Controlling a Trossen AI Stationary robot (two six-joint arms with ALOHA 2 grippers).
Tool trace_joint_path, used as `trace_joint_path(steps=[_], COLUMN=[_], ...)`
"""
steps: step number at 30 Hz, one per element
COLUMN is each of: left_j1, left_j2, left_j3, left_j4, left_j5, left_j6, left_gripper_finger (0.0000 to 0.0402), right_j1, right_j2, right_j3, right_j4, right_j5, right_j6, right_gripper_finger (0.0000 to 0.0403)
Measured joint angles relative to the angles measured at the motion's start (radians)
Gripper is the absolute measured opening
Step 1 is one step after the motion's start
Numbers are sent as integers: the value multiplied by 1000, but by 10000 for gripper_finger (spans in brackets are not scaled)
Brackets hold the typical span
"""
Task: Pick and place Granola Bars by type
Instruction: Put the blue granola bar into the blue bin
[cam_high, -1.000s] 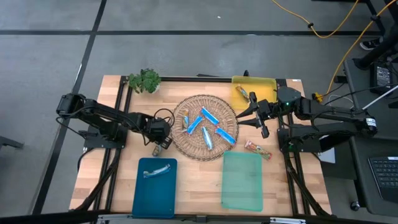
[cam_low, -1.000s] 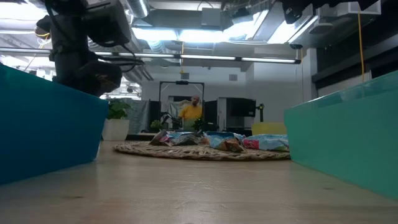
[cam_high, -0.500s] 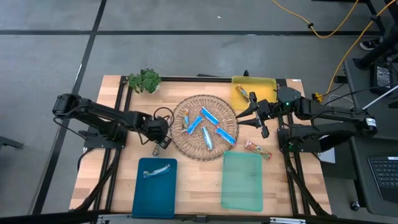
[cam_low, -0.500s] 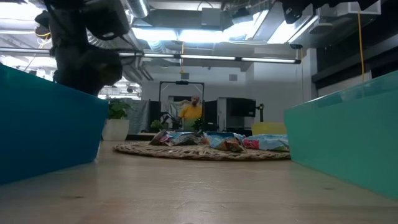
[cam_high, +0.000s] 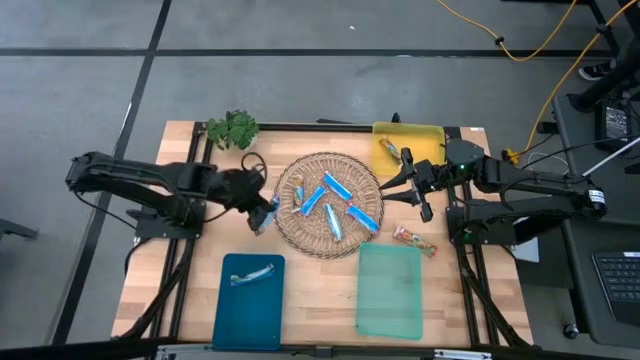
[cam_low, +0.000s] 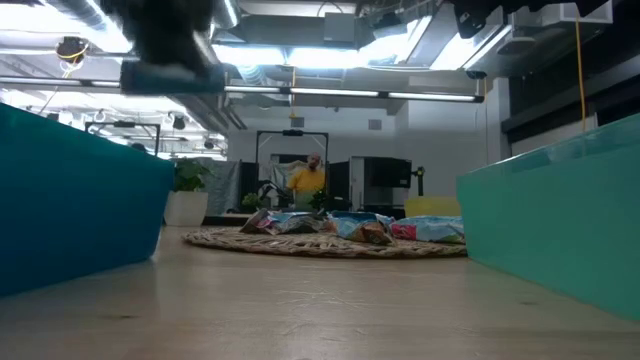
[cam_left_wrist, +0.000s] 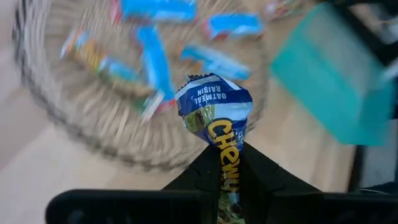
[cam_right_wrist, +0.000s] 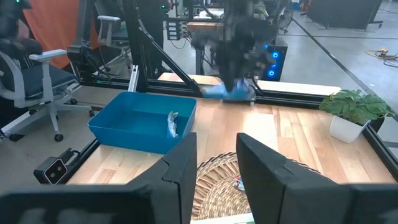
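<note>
High view: left gripper (cam_high: 262, 213), clamped on a blue-and-yellow wrapped oatmeal-raisin granola bar (cam_left_wrist: 214, 118), has lifted from the wooden table (cam_high: 310, 275) beside the round wicker mat (cam_high: 292, 231); sorting follows. Right gripper (cam_high: 415, 188), fingers apart, waits by the mat.

Wooden table (cam_high: 320, 300) with trays, mat

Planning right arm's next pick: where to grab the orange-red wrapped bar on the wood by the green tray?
Orange-red wrapped bar: grip mid-length, across its narrow width, from straight above. It lies flat and diagonal on bare wood, so turn jaws crosswise.
</note>
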Motion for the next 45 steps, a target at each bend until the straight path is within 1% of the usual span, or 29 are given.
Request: trace_joint_path(steps=[4,8,13,20,24,26,28,34,40,45], left_j1=[-26,-66,-110,-201,-283,-342,-406,-552,-617,-645], left_j2=[-56,-101,-132,-137,-135,-130,-123,-77,-9,47], left_j3=[59,101,128,147,159,174,196,278,337,379], left_j4=[1,2,1,9,94,139,145,137,122,118], left_j5=[-1,-19,-48,-47,5,33,33,-35,-53,-30], left_j6=[89,144,162,208,194,177,163,141,150,145], left_gripper_finger=[31,31,31,31,31,31,31,31,31,31], right_j1=[0,0,0,0,0,0,0,0,0,0], right_j2=[0,0,0,0,0,0,0,0,0,0], right_j3=[0,0,0,0,0,0,0,0,0,0], right_j4=[0,1,7,16,16,15,15,15,15,15], right_j5=[0,0,0,0,0,0,0,0,8,8], right_j6=[0,2,2,2,3,3,13,65,79,77], right_gripper_finger=[117,117,117,117,117,117,117,117,117,117])
